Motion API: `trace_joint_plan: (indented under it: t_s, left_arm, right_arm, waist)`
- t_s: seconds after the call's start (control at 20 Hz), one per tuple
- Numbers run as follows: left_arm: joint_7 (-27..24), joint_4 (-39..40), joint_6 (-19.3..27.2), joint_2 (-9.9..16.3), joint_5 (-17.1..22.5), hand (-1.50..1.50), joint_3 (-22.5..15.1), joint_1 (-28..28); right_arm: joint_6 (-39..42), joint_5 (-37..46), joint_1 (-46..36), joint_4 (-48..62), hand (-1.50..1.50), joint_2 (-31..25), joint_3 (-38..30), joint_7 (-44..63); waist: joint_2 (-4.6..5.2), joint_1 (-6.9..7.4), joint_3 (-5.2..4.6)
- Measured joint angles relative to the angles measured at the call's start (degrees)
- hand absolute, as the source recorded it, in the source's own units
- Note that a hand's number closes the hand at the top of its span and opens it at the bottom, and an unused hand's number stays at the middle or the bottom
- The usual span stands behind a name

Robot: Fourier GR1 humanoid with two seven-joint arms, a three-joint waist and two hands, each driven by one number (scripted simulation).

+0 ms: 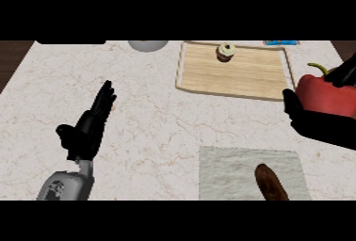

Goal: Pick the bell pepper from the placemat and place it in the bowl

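Note:
At the right edge, my right hand is curled round a red bell pepper with a green stem, held above the counter. The grey placemat lies at the lower middle, below and left of the pepper, and carries a brown elongated item. The grey bowl sits at the top edge, left of centre, partly cut off. My left hand rests open on the left of the counter, fingers pointing up and away.
A wooden tray stands at the upper right with a small cupcake on it. A blue object peeks in behind the tray. A dark shape lies at the top left edge.

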Motion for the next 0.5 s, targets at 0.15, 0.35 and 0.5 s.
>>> trace_joint_plan:
  t_s: [0.15, 0.35, 0.5]
  left_arm:
    - [0.4, -0.9, -0.5, 0.2, 0.1, 0.00, 0.4, 0.6]
    - [0.7, -1.6, -0.6, -0.1, -0.3, 0.00, 0.7, 0.6]
    - [0.0, -0.9, -0.7, -0.7, -0.8, 0.00, 0.3, 0.8]
  right_arm:
    - [2.0, 0.3, -4.4, 3.6, 1.50, -0.3, -2.4, 1.1]
    - [4.3, -2.7, -6.7, 8.9, 1.50, -2.1, -8.1, -1.0]
    - [5.8, -2.2, -7.5, 14.0, 1.50, -4.0, -9.9, -2.7]
  waist:
    - [0.02, 0.15, 0.01]
    - [0.05, 0.14, 0.03]
    - [0.12, 0.18, 0.04]
